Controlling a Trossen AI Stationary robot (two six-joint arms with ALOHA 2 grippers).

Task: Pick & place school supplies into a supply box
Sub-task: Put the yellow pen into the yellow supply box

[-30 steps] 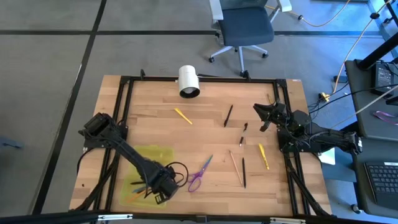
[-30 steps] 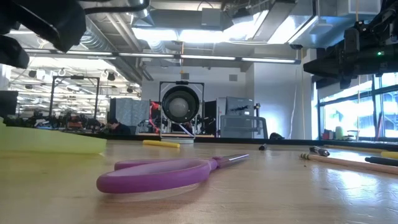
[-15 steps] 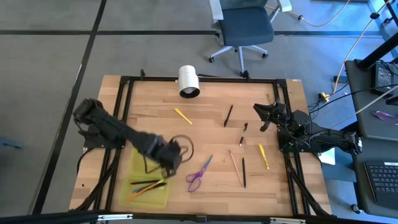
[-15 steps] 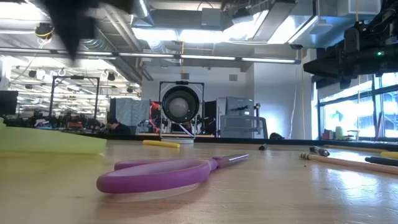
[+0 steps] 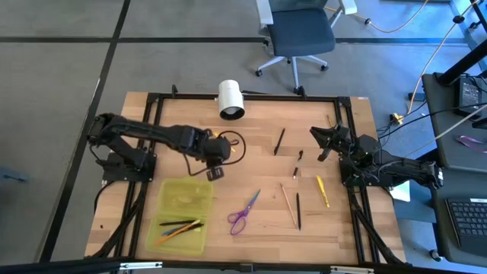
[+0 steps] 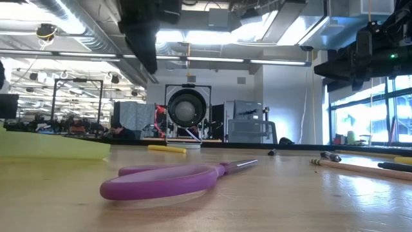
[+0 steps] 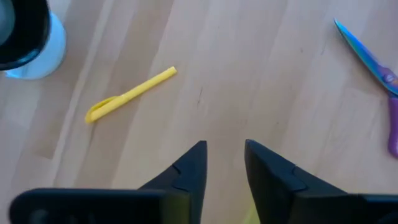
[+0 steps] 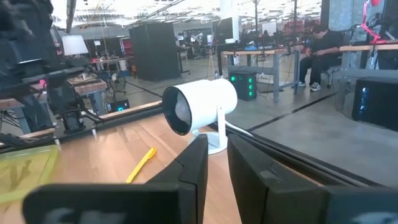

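1. While the right gripper (image 5: 318, 144) waits far across the table from the translucent yellow-green plastic box (image 5: 180, 215), fingers nearly together on nothing, the left gripper (image 5: 214, 172) hangs just beyond the box, fingers slightly apart, empty.
2. A few pens (image 5: 179, 226) lie inside the box.
3. Purple-handled scissors (image 5: 243, 212) sit just beside it.
4. A yellow pen (image 7: 130, 94) lies further off, toward the white cylinder (image 5: 230, 99).
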